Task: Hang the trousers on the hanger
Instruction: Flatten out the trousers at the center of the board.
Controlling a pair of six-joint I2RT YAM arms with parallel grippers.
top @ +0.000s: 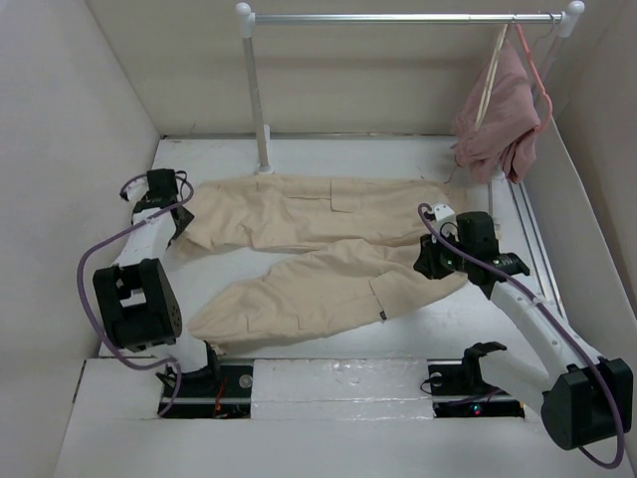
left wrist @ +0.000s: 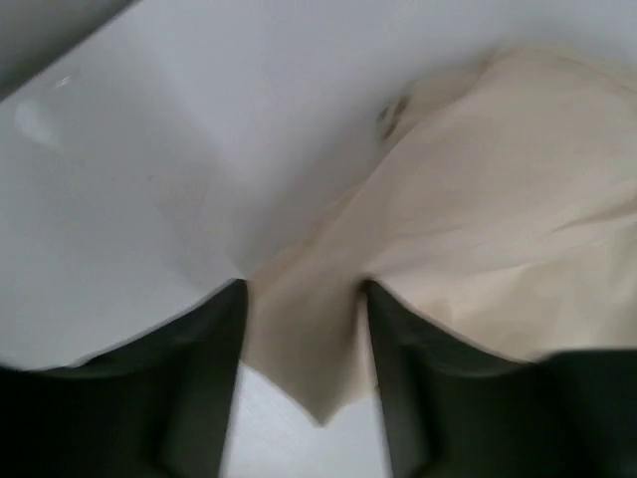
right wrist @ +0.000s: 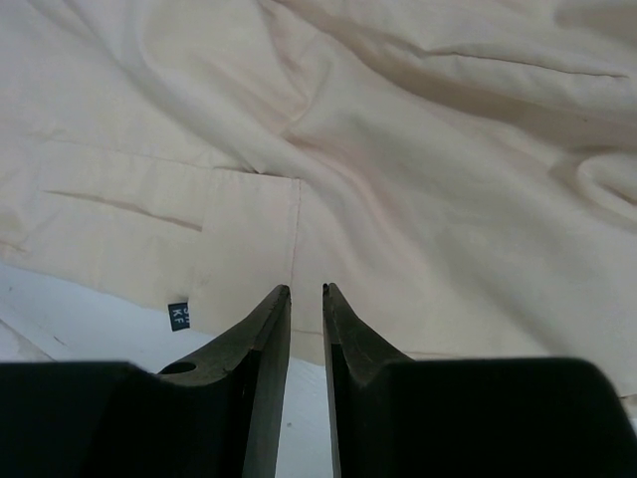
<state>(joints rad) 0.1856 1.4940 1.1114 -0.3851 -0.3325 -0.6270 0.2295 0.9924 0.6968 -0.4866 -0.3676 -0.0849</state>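
White table (top: pixel 418 339) bears trousers (top: pixel 299 214), hem corner between jaws of left gripper (left wrist: pixel 303 291).

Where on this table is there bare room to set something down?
Bare table runs behind the trousers up to the back wall, and in the wedge between their legs. The right side is crowded: right claw, waistband, pink garment hanging.

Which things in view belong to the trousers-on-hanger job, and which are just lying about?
Job:
- trousers, spread flat
- cream hanger, hanging on the rail
- left hand, open around a leg-end corner
- right hand, nearly shut, over the pocket area

Just there:
- pink garment
- pink hanger
- rack rail
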